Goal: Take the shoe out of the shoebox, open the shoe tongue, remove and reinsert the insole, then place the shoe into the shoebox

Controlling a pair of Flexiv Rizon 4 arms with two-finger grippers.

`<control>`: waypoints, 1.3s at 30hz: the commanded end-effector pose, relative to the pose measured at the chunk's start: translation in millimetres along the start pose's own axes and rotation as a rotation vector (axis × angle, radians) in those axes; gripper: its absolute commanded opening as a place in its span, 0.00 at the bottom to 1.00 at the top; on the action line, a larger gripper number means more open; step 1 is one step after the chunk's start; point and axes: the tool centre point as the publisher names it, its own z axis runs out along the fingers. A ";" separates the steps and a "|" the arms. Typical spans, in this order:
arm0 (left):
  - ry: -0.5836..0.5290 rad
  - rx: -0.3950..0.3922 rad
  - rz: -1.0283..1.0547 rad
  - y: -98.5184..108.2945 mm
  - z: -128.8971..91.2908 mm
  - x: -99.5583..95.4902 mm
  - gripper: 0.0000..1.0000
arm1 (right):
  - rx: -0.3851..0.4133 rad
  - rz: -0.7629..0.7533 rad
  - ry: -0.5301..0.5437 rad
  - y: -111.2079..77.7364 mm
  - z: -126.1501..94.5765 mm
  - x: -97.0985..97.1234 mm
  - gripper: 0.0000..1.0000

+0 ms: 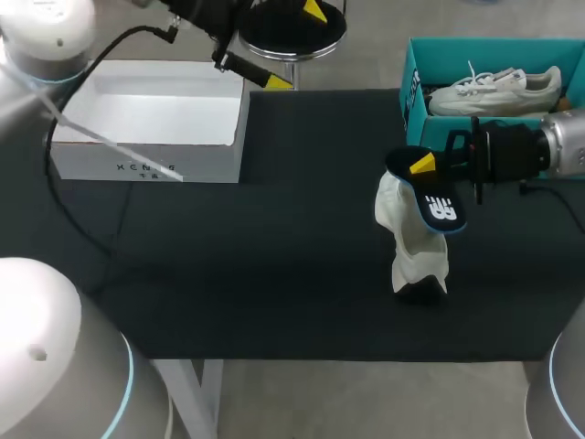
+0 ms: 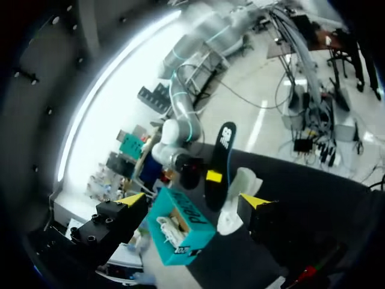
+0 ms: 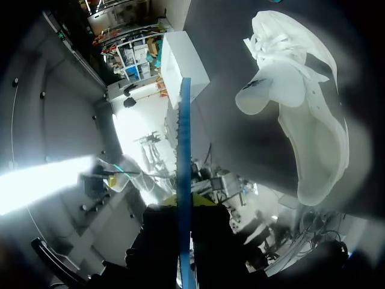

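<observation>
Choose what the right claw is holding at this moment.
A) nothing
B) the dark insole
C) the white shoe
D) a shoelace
B: the right claw is shut on the insole, its fingers clamping the thin blue-edged sole from both sides in the right wrist view, while the white shoe stands free on the table.

The shoe (image 1: 416, 247) is white. The insole (image 1: 439, 206) is black with a blue edge (and a white mark). The surface (image 1: 274, 274) is black. One box (image 1: 494, 43) is teal, the other box (image 1: 155, 119) white. The fingers (image 1: 422, 165) have yellow tips.
</observation>
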 end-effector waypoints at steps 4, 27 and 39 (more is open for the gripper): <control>-0.552 0.126 -0.055 -7.7 -28.7 62.4 1.00 | -0.001 0.001 -0.001 0.7 1.6 0.0 0.00; -0.543 0.184 0.128 -35.2 14.5 77.4 1.00 | -0.001 0.001 -0.001 0.7 1.6 0.0 0.00; -0.524 0.105 0.111 -51.2 104.0 57.8 1.00 | -0.001 0.001 -0.001 0.7 1.6 0.0 0.00</control>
